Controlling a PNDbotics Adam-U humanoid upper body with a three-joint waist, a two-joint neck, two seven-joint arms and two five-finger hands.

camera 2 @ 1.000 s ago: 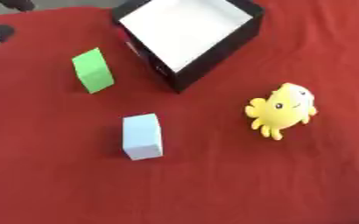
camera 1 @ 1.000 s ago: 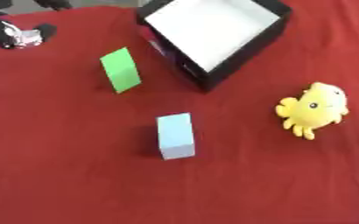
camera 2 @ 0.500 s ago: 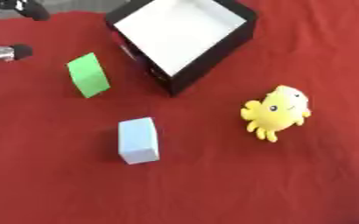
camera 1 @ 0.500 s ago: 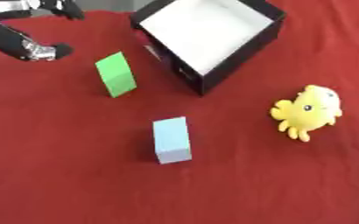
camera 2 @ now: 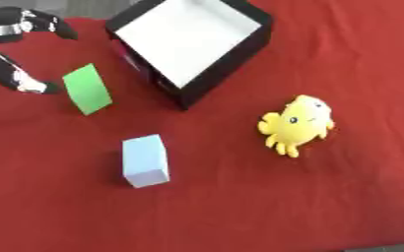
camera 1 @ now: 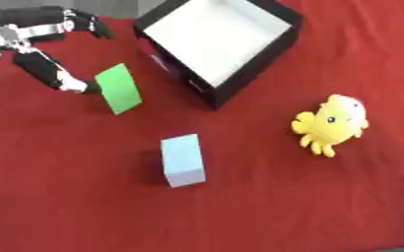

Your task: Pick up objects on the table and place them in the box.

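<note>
1. Nearest the front edge, a little left of the middle, a pale blue block stands alone on the red table, well apart from everything else.
2. Further back, towards the right edge, a yellow plush toy lies on the cloth, apart from the box.
3. On the left side stands a green block, turned at an angle. The left hand has come in from the far-left corner and is spread wide, one finger reaching to just beside the block's left edge and the other part arched above, near the box corner. It holds nothing yet; I cannot tell whether the fingertip actually touches the block.
4. At the far edge sits the black box with its white inside, empty as far as can be seen, its near-left wall close to the green block.
5. The right hand is out of sight in the left eye view; a dark sliver at the right edge of the right eye view may belong to it, but I cannot say.
6. Risks, as I judge them: closing on a thick, angled block could turn it or push it against the box wall; a grasp at one edge could let it swivel and slip out during the lift.
</note>
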